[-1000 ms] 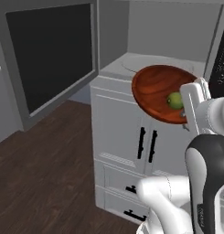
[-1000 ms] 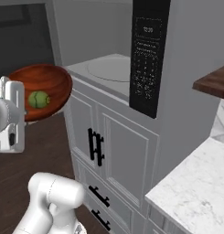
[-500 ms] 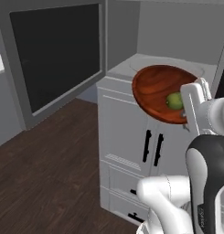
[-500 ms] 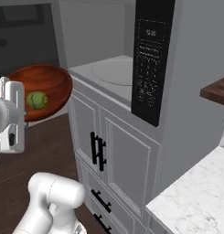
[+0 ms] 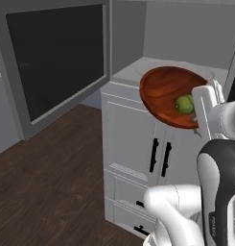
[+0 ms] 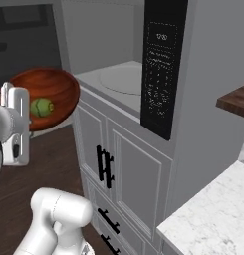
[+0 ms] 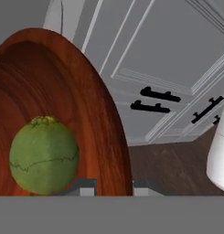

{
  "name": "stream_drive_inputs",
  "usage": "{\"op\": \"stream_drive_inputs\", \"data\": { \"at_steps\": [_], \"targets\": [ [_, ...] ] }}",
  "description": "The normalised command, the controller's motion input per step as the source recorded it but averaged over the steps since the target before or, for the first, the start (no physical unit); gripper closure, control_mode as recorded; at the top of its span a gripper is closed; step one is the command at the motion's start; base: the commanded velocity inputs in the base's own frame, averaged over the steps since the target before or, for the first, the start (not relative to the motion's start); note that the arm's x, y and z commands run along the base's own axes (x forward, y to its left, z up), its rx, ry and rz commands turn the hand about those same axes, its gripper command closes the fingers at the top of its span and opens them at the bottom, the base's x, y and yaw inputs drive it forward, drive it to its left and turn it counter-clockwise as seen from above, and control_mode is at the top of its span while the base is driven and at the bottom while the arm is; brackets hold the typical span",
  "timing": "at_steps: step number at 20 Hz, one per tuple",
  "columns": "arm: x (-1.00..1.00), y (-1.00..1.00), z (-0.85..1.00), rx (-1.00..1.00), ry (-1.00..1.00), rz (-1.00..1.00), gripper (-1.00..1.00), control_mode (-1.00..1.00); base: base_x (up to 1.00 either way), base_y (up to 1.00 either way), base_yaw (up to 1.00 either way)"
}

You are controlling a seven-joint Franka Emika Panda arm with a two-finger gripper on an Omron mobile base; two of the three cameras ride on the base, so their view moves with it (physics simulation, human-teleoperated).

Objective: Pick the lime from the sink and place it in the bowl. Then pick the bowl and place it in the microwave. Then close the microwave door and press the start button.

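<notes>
A: What is seen nearest in the hand view?

B: The rim of the wooden bowl (image 7: 63, 105) is seen clamped between the two dark tips of the end effector (image 7: 114, 185) at the bottom of the frame. The lime (image 7: 44, 154) is lodged in the lower left, against the bowl's inner wall.

A: Why is the bowl held that way?

B: The bowl is gripped by its edge, presumably because it is far too wide to be spanned. It is carried tilted in the left base view, at right centre of the frame, and the lime (image 5: 185, 104) has settled at the low side near the end effector (image 5: 207, 103), where it is cradled rather than spilled.

A: And farther off?

B: Grey panelled cabinet doors with black handles (image 5: 159, 156) are seen below the bowl (image 5: 169, 96). Behind it, the pale floor of the microwave (image 6: 121, 79) with its round turntable plate is laid open at upper centre of the right base view, beside the dark control panel (image 6: 162, 64). The microwave door (image 5: 54, 57) is swung wide at upper left of the left base view.

A: So what step is judged to be in hand?

B: The bowl, with the lime in it, is judged to be on its way to the microwave; it is held near the opening but not yet set inside.
</notes>
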Motion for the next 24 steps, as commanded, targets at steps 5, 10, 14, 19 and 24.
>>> {"op": "stream_drive_inputs", "data": {
  "at_steps": [5, 10, 14, 19, 24],
  "targets": [
    [0.24, -0.37, 0.43, 0.0, -0.16, -0.18, 1.0, -1.0, 0.0, 0.0, 0.0],
    [0.71, -0.12, 0.35, 0.0, -0.08, -0.31, 1.0, -1.0, 0.0, 0.0, 0.0],
    [0.84, -0.27, 0.23, 0.02, 0.0, -0.2, 1.0, -1.0, 0.0, 0.0, 0.0],
    [0.91, -0.45, 0.07, 0.1, 0.0, -0.02, 1.0, -1.0, 0.0, 0.0, 0.0],
    [0.77, -0.5, 0.03, 0.13, 0.0, 0.0, 1.0, -1.0, 0.0, 0.0, 0.0]
  ]
}}
